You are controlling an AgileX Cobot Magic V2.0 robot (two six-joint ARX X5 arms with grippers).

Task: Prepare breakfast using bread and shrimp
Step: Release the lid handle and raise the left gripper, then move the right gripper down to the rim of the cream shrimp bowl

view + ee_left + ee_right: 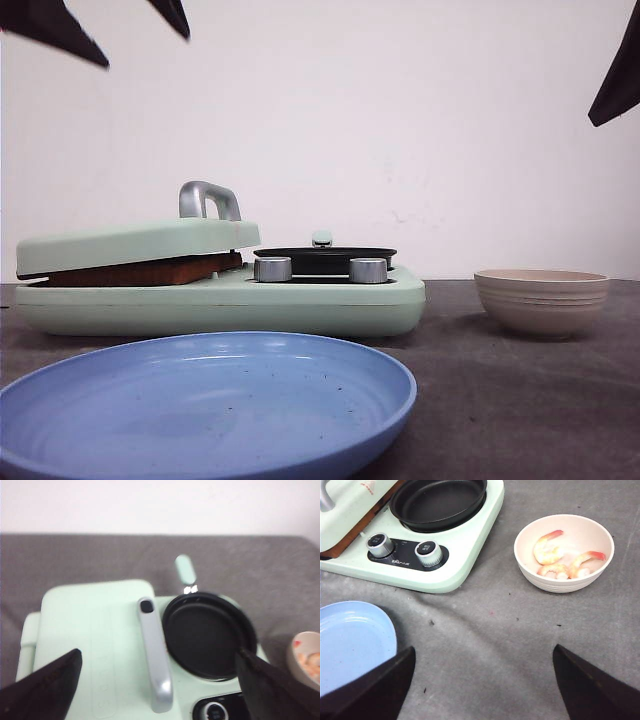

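Observation:
Several pinkish-orange shrimp (560,557) lie in a beige ribbed bowl (530,570), which stands right of the mint-green breakfast maker (300,305). The maker's lid (95,630) is down, and a brown edge (130,270) shows in the gap under it; I cannot tell whether that is the bread. My left gripper (157,680) hangs open high above the lid's silver handle (155,655). My right gripper (482,680) is open over bare grey tabletop, between the bowl and the blue plate (350,640). Neither gripper holds anything.
A black round pan (325,258) sits in the maker's right half, behind two silver knobs (428,552). The blue plate (200,410) lies at the front left, close to the camera. The bowl (541,298) stands on the grey table surface (500,400).

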